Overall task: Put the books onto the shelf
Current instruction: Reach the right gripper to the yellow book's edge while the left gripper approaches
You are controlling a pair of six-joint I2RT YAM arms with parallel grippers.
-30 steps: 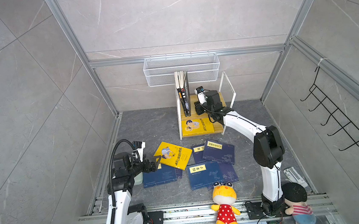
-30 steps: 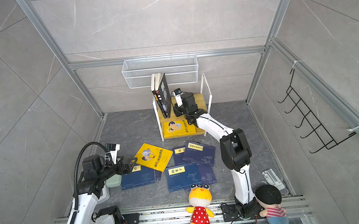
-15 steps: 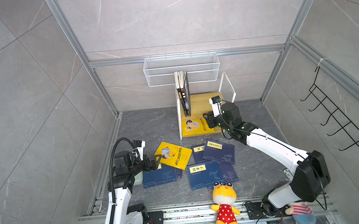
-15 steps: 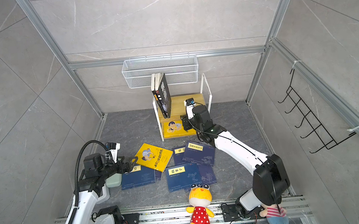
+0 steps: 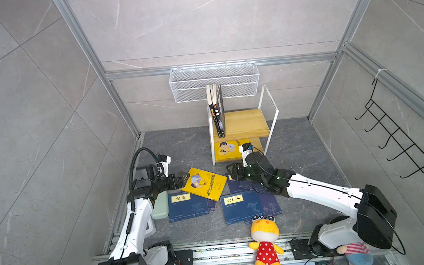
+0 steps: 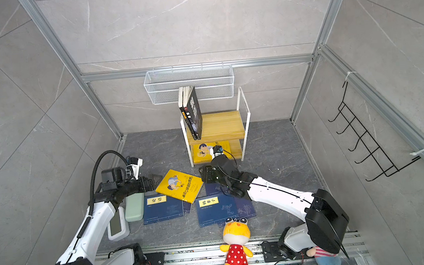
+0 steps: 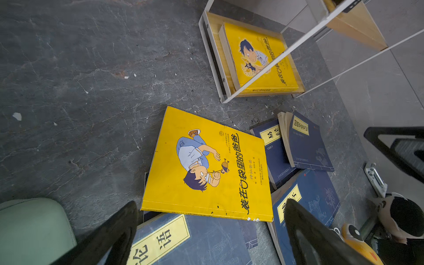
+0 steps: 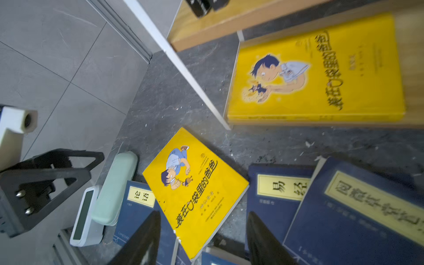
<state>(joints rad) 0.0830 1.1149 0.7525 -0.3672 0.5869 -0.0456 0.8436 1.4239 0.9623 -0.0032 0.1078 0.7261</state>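
A two-tier shelf (image 5: pixel 246 123) stands mid-back on the grey floor (image 5: pixel 180 146), with two dark books (image 5: pixel 217 111) upright at its top board's left end and a yellow book (image 5: pixel 227 150) flat on its lower board. A second yellow book (image 5: pixel 205 185) and navy books (image 5: pixel 188 206) lie on the floor in front. The left gripper (image 5: pixel 182 176) is spread wide beside the second yellow book's corner. The right gripper (image 5: pixel 231 172), jaws apart and empty, is by a navy pair (image 7: pixel 305 142); its arm (image 5: pixel 316 194) partly covers the pair in both top views, while the left wrist view shows it clear. A small white device (image 6: pixel 118 225) near the floor's front-left corner shows in a top view, not the left wrist view.
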